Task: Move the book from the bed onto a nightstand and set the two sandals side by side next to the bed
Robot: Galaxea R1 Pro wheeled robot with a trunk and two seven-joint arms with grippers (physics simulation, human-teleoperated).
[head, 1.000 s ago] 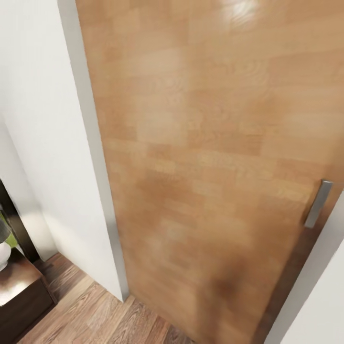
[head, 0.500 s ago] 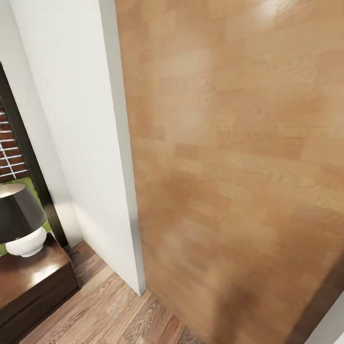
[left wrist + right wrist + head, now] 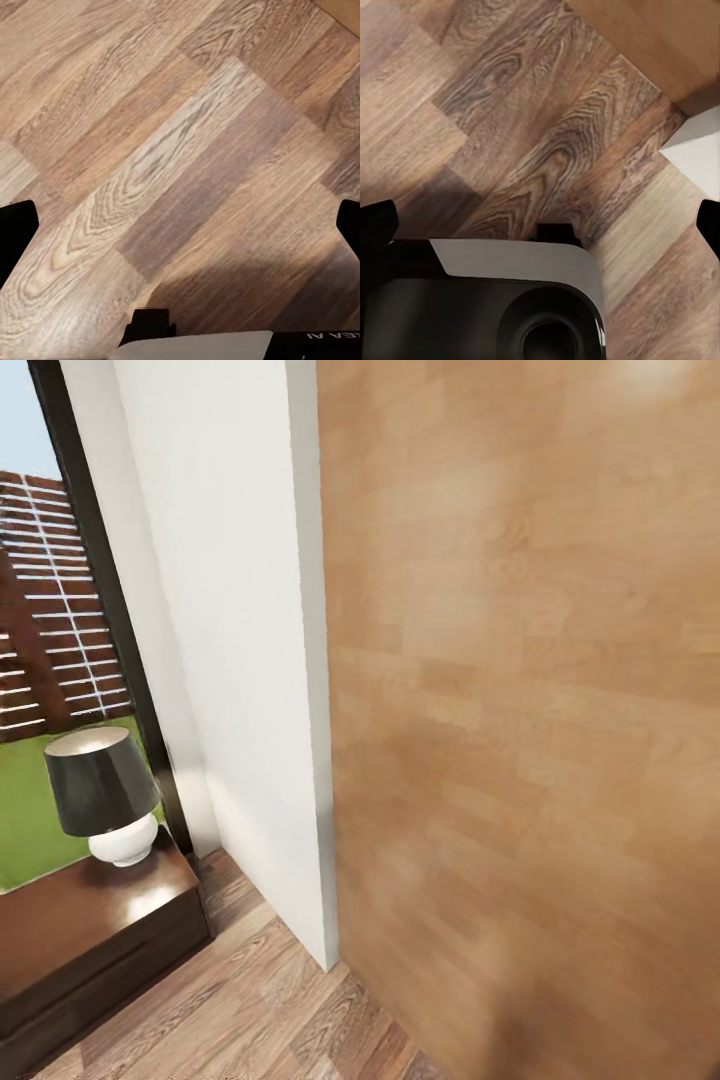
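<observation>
here the head view faces a large light-wood door (image 3: 530, 710) that takes up the right part of the picture, its grain blurred. beside it on the left stands the narrow end of a white wall (image 3: 235, 640), running down to the wood-plank floor (image 3: 250, 1010). further left a tall dark window frame (image 3: 105, 600) edges a pane through which a slatted fence (image 3: 45, 610) and green grass (image 3: 25, 810) show under pale sky.

at the lower left corner stands a nightstand (image 3: 90, 935), dark brown and glossy, with a drawer line across its front. on its top sits a lamp (image 3: 105, 795) with a black shade and a rounded white base, close to the window frame. the nightstand's top around the lamp reflects light. the nightstand lies near the wall's end, with a strip of floor between them.

the left wrist view looks straight down on brown floor planks; the left hand (image 3: 180, 225) shows as two dark fingertips (image 3: 15, 232) at opposite edges of the picture, spread wide apart with nothing between them, so it is open and grips nothing. a shadow falls across the planks near the arm's body.

the right wrist view shows the same planks, a corner of the light door and a white wall piece. the right hand (image 3: 540, 229) likewise has its dark fingertips (image 3: 376, 225) at opposite edges, wide open and unladen, above a white and black part of the robot (image 3: 510, 300).
</observation>
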